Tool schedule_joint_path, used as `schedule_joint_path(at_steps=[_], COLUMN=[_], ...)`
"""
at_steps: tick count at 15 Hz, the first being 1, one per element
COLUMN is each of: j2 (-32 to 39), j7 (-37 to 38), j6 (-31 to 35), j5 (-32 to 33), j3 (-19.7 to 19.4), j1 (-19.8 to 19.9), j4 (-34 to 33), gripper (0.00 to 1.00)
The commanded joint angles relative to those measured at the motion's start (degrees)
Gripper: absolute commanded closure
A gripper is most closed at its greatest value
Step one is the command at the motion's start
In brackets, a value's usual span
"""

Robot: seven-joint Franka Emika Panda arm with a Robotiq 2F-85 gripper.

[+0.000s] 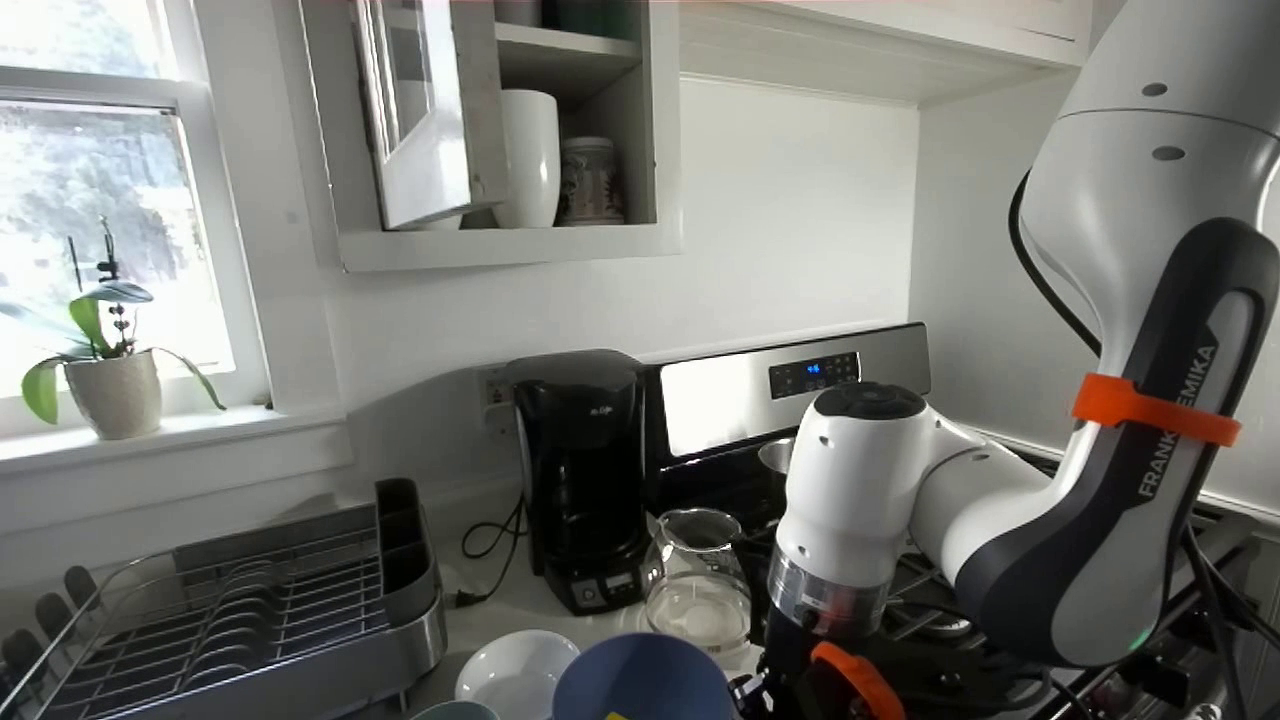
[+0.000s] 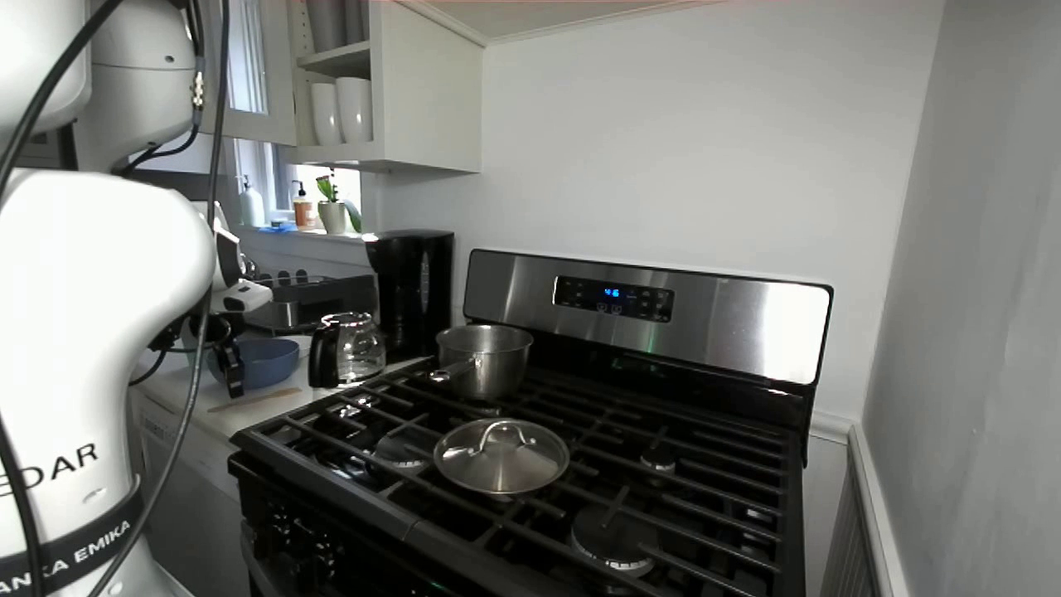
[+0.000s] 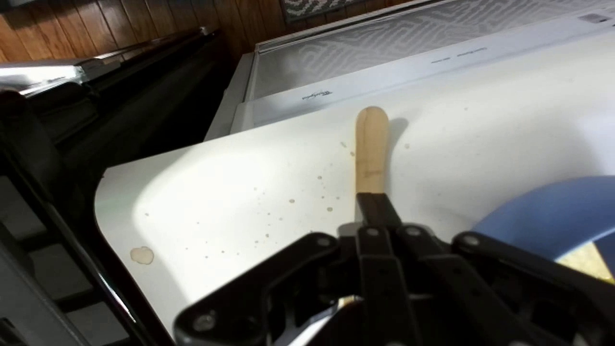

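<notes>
Handling of a flat wooden stick over the white counter, judged to be at the grasping step or just short of it. As for the gripper, aimed downward: looked closed up, tip against tip, with no gap showing in the wrist view. Could not tell a real pinch on the wood from a light touch or a hover just above, with so much hidden behind the dark tips.

As for the stick: ran from behind those tips toward twelve o'clock in the wrist view, rounded end near the counter's front edge, shadow spreading toward one o'clock. Showed also in an exterior view, at six o'clock from the fingers and close by them. Found besides in the wrist view: at three o'clock, a blue bowl, apart from the tips; between eight and nine, the dark edge of the stove. Seen in an exterior view, outward from the fingers: a glass carafe between two and three o'clock, a saucepan near three and a lid between three and four, both resting on the stove.

Called next, by this reading, for a check of the hold ahead of any lift. If loose, called for parted fingers set astride the stick, lowered, then squeezed across its width. If held, called for a slow, level rise, clear of the bowl's rim at three o'clock.
</notes>
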State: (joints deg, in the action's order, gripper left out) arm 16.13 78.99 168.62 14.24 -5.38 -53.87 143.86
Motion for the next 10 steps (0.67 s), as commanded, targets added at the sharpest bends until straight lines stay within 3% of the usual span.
schedule_joint_path(at_steps=[1, 2, 3, 4, 10], j2=[-1.19, -1.04, -0.99, -0.89, 0.97], j7=[2.21, 2.44, 2.84, 3.29, 3.84], j6=[-0.42, -0.5, -0.35, -0.6, -0.18], j5=[-0.19, -0.16, 0.11, 0.58, 1.09], j3=[0.91, 1.18, 1.22, 1.07, 1.16], j1=[-0.56, -0.73, -1.0, -1.43, -2.83], j4=[0.82, 0.64, 0.53, 0.35, -0.33], gripper=[1.0, 1.0, 0.92, 0.73, 0.32])
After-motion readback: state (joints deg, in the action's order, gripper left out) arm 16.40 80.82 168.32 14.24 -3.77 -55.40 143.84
